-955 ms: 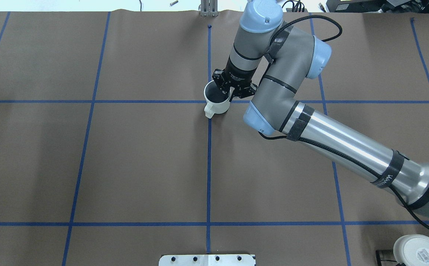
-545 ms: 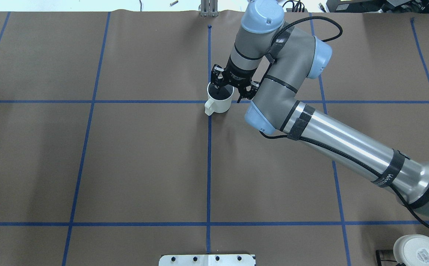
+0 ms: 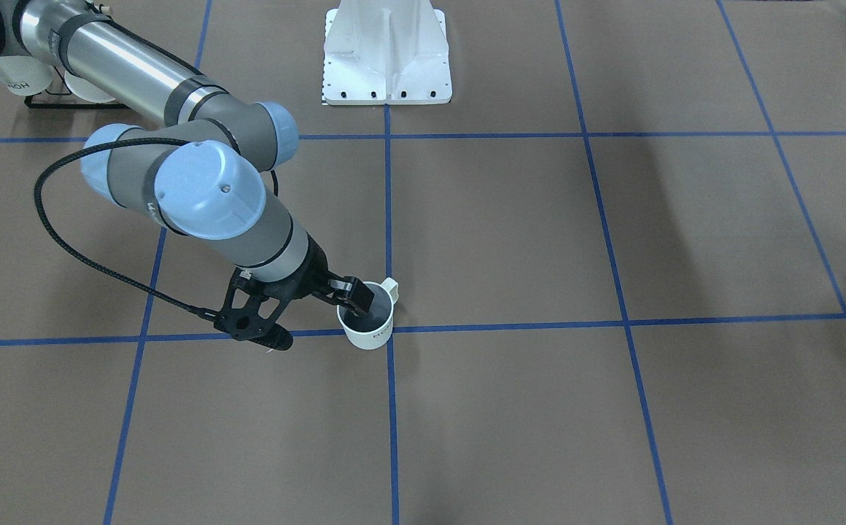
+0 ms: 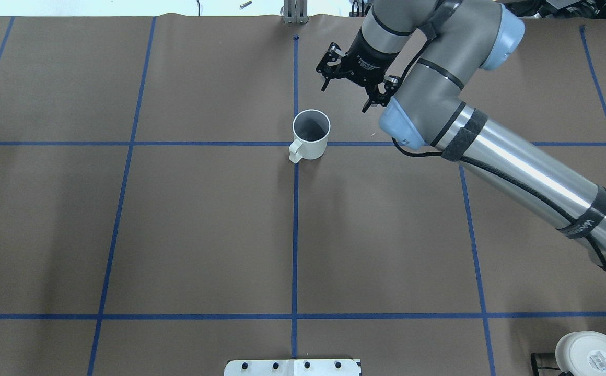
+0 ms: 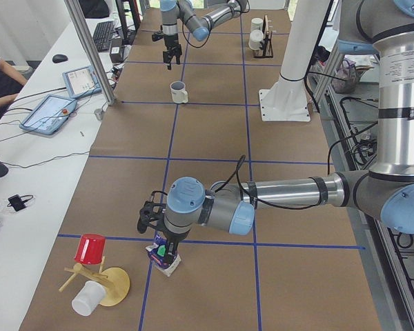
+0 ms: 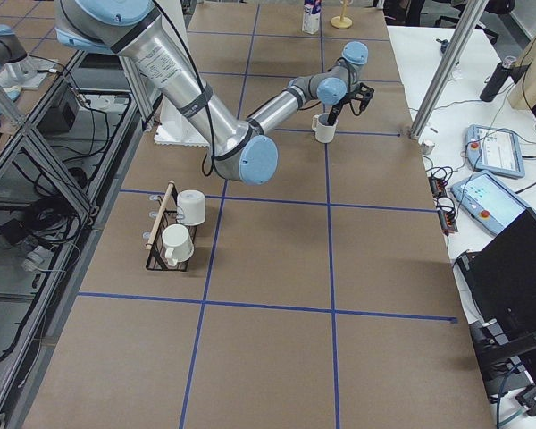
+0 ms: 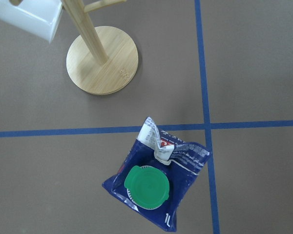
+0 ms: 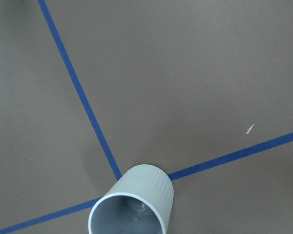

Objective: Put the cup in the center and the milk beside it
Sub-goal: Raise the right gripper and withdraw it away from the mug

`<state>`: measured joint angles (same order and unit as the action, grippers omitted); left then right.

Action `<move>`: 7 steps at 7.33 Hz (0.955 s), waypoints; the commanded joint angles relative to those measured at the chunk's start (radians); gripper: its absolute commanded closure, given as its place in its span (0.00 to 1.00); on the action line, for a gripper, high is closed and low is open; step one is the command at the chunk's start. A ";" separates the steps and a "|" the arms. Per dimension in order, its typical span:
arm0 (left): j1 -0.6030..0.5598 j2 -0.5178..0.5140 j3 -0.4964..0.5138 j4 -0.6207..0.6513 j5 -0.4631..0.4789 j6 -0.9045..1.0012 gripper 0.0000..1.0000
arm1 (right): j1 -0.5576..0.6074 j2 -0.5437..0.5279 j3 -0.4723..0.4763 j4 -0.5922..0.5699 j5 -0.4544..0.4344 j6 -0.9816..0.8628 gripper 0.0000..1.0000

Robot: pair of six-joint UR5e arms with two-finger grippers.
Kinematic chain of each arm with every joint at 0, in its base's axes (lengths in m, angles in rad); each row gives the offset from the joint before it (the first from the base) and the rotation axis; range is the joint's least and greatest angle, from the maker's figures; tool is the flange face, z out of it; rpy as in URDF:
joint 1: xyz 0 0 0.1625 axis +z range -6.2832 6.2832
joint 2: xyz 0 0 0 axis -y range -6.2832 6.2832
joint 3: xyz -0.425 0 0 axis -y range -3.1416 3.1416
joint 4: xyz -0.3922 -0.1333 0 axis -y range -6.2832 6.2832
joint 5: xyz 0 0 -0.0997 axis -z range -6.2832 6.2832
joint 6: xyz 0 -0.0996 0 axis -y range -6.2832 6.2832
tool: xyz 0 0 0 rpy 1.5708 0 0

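The cup (image 4: 311, 141), white with a dark grey inside, stands upright by the crossing of the blue tape lines; it also shows in the front view (image 3: 370, 332) and the right wrist view (image 8: 134, 204). My right gripper (image 4: 344, 99) is open and empty, raised off the cup on its far right side. In the front view the right gripper (image 3: 313, 321) still overlaps the cup's rim. The milk (image 7: 154, 187), blue and white with a green cap, stands at the table's left end (image 5: 164, 256). My left gripper (image 5: 160, 238) hangs right over it; it is open.
A wooden mug tree (image 5: 100, 283) with a red and a white cup stands close to the milk; its base (image 7: 102, 58) shows in the left wrist view. A black wire rack (image 6: 174, 228) with two white mugs stands near the robot's right. The white robot mount (image 3: 386, 51) is at the near edge.
My right gripper opened and let go of the cup's rim, then rose and drew back to the far right. The cup stayed where it was.
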<state>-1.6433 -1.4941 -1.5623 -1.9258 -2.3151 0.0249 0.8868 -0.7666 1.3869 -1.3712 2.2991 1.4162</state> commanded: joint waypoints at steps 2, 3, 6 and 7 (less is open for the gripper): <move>0.000 -0.125 0.154 0.002 0.003 0.272 0.03 | 0.093 -0.174 0.167 -0.009 0.023 -0.135 0.00; 0.000 -0.138 0.166 0.001 0.005 0.288 0.03 | 0.137 -0.181 0.169 -0.011 0.045 -0.149 0.00; 0.002 -0.141 0.168 -0.002 0.002 0.288 0.03 | 0.228 -0.230 0.231 -0.200 0.065 -0.420 0.00; 0.005 -0.141 0.169 -0.002 0.003 0.290 0.03 | 0.257 -0.233 0.251 -0.291 0.057 -0.541 0.00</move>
<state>-1.6408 -1.6343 -1.3942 -1.9276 -2.3127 0.3128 1.1084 -0.9916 1.6120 -1.5584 2.3611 1.0115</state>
